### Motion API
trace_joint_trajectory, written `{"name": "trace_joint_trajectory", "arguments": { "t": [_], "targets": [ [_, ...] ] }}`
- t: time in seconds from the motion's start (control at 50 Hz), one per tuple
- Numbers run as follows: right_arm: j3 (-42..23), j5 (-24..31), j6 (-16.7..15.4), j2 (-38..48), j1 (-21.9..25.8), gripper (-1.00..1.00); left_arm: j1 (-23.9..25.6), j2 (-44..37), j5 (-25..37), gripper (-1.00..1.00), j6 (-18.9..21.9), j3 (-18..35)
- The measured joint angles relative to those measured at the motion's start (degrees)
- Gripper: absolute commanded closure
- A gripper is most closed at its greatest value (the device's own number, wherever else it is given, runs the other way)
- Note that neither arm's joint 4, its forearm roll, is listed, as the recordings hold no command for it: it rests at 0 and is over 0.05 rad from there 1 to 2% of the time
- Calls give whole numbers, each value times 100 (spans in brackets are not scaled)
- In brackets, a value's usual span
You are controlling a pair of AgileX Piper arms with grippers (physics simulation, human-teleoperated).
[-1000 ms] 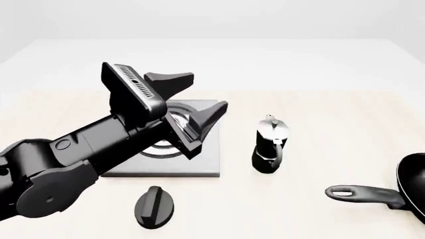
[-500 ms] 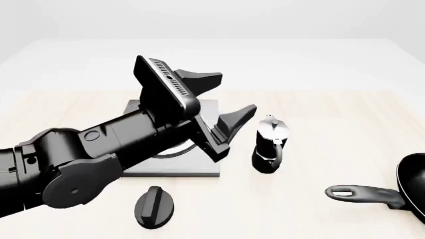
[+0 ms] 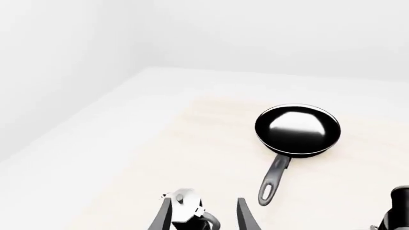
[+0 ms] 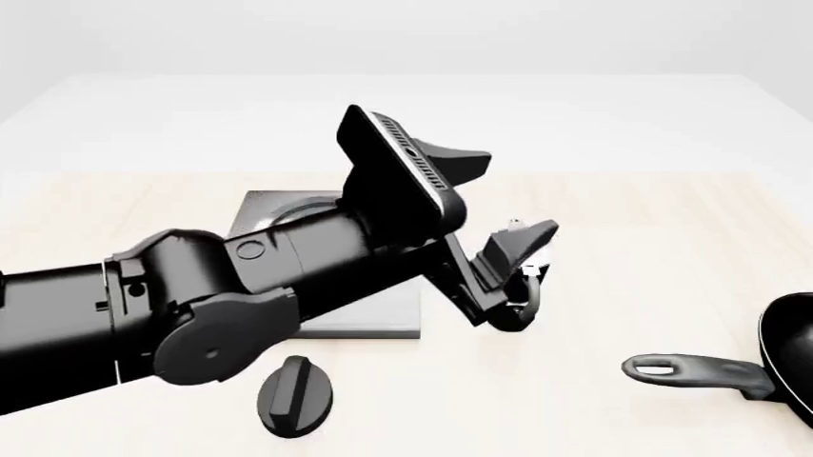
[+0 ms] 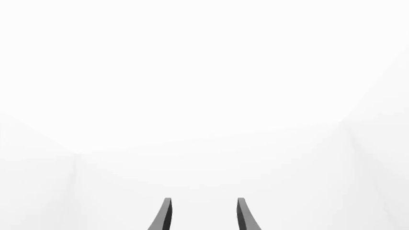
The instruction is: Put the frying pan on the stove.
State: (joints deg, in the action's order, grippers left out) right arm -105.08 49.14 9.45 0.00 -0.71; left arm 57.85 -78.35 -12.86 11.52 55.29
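The left arm reaches across the wooden table (image 4: pixel 661 219) from the left, its gripper (image 4: pixel 502 200) with fingers spread apart and empty, poised over the silver-and-black moka pot (image 4: pixel 519 309). The grey stove (image 4: pixel 286 205) lies mostly hidden behind the arm. The frying pan (image 4: pixel 782 357) sits at the table's right edge, well apart from the stove, handle pointing left. A black oval knob (image 4: pixel 296 395) lies in front of the stove. The right gripper (image 5: pixel 201 215) shows parted fingers against blank white.

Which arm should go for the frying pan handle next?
Left. Its open gripper is out over the table, its wrist camera facing the frying pan. The right gripper faces blank white; that arm isn't in the front view.
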Motion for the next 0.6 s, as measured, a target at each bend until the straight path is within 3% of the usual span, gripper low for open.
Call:
{"name": "trace_joint_trajectory", "arguments": {
  "t": [0.6],
  "targets": [
    [-69,32,101,1,11,-100,551,-812,536,-100,47,951]
  ]
}}
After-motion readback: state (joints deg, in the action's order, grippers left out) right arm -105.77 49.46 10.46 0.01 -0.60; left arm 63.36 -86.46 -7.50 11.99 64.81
